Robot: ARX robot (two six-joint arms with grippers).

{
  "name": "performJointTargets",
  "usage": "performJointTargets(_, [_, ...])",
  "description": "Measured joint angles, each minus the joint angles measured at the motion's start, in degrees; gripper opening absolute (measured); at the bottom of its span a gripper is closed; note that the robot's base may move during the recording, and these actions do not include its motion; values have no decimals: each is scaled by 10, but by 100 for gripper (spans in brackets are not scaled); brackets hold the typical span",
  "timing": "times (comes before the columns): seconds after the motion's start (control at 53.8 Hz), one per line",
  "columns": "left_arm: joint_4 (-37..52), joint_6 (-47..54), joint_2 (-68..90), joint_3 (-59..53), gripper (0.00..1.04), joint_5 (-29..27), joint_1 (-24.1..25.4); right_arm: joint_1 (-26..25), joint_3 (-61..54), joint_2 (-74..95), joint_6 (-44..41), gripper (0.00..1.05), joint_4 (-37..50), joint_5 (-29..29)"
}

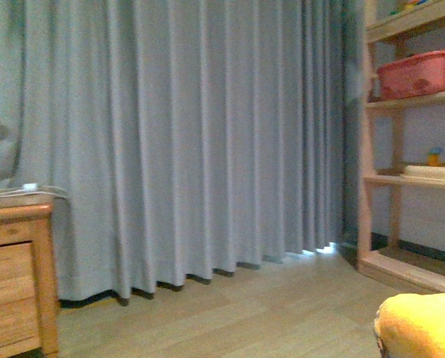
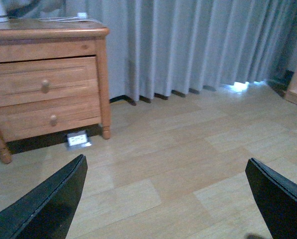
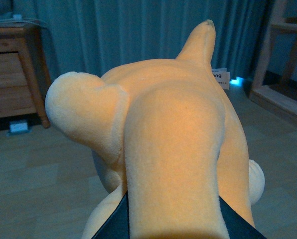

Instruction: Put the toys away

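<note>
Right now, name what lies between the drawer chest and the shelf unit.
Front view: bare wood floor between drawer chest and shelf unit, grey curtain behind.

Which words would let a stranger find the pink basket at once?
Right of the grey curtain stands a wooden shelf unit. The pink basket sits on its second visible board from the top, the only pink, tub-shaped thing there.

The left gripper is spread wide, its dark fingers over bare plank floor. Beyond it, a two-drawer wooden chest (a small white card lies under it) stands before grey curtains.
</note>
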Motion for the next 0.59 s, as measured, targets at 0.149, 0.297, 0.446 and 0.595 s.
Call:
performJointTargets(0.149, [0,0,0,0,99,-1,0,0,0,0,0,18,0,0])
performJointTargets(0.297, [0,0,0,0,99,-1,0,0,0,0,0,18,0,1])
performJointTargets(0.446, [0,0,0,0,99,0,0,0,0,0,0,18,0,1])
performJointTargets(0.595, [0,0,0,0,99,0,0,0,0,0,0,18,0,1])
